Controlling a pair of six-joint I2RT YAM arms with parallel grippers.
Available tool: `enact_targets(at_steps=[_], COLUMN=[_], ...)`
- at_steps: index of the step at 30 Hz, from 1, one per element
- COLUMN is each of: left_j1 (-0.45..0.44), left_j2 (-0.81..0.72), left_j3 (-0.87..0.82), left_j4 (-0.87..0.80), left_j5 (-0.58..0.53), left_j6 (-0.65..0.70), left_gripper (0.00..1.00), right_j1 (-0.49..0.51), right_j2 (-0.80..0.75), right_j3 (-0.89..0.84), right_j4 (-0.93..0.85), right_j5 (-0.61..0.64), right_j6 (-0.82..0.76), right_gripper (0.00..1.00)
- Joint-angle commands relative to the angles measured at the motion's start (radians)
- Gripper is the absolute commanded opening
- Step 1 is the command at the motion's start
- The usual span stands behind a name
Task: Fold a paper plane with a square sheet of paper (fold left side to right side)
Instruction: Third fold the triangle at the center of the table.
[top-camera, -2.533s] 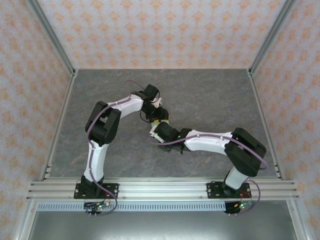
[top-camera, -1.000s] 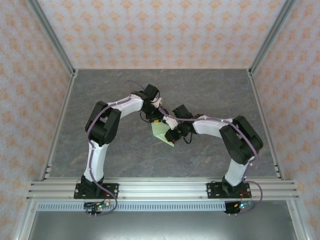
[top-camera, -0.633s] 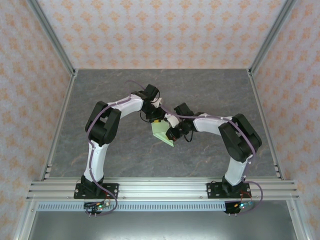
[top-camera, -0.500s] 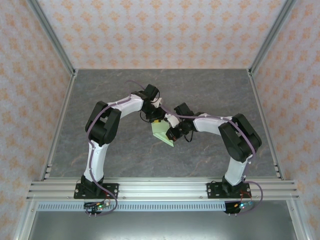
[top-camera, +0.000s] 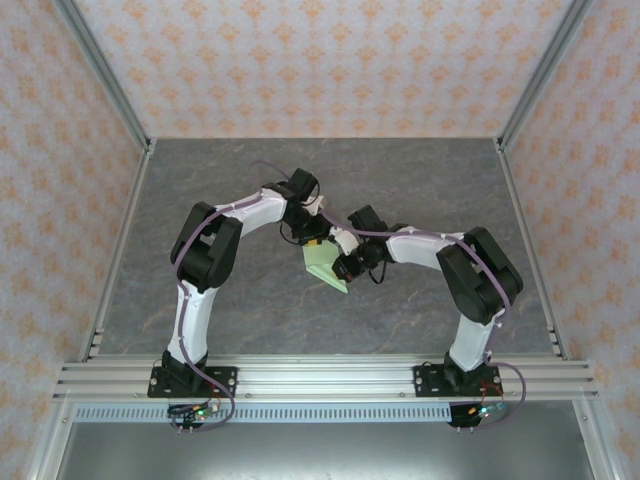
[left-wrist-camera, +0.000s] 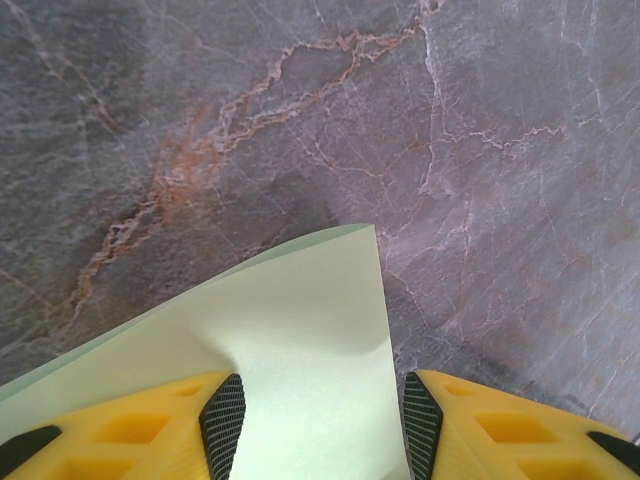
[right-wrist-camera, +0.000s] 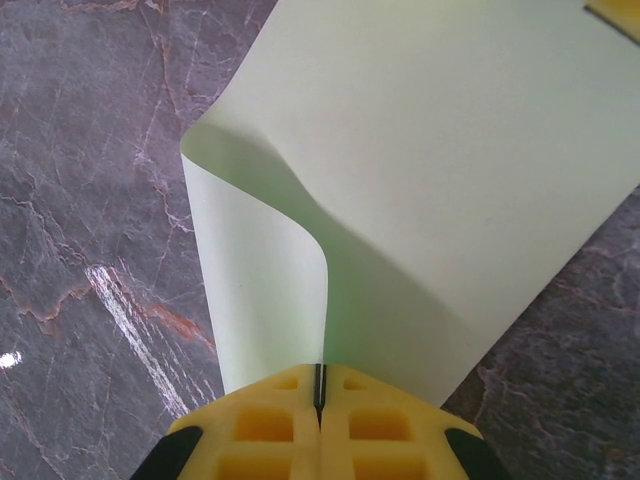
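Note:
The square sheet of paper (top-camera: 322, 263) is pale green and lies mid-table between the two arms. My right gripper (top-camera: 343, 272) is shut on one edge of the sheet (right-wrist-camera: 450, 150), which curls up from the table into the closed jaws (right-wrist-camera: 320, 375). My left gripper (top-camera: 315, 243) stands open over the sheet's far part. In the left wrist view the paper (left-wrist-camera: 300, 320) lies flat between its spread fingers (left-wrist-camera: 322, 400), passing under the left finger. One yellow left fingertip (right-wrist-camera: 615, 15) shows at the sheet's far corner.
The grey marble tabletop (top-camera: 400, 190) stretches around the paper on all sides. Aluminium frame posts (top-camera: 120, 230) and patterned walls bound it. A rail (top-camera: 320, 378) carrying both arm bases runs along the near edge.
Since the earliest frame the right arm swung its gripper rightward and folded its elbow up, lifting the paper's edge over. In the last second nothing has visibly moved.

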Motion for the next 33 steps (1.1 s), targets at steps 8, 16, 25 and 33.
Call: enact_targets(at_steps=[8,16,25,33], left_j1=[-0.016,-0.016,-0.016,-0.016], left_j2=[0.039,0.038,0.038,0.039], left_j3=[0.003,0.003,0.003,0.001], left_j4=[-0.078,-0.077,-0.077,-0.077], left_j5=[-0.028,-0.025,-0.025,-0.026], left_j6=[0.018,0.018,0.018,0.018], left_gripper=[0.5,0.5,0.5,0.5], right_j1=[-0.001,-0.001,0.0,-0.001], right_j2=[-0.064,-0.018,0.008,0.008], right_j3=[-0.007,-0.001,0.002,-0.011], right_j4=[-0.018,-0.02,-0.03,-0.025], right_j5=[0.027,0.03,0.015,0.019], right_j6=[0.0,-0.002,0.0,0.008], right_gripper=[0.03,0.03,0.03,0.03])
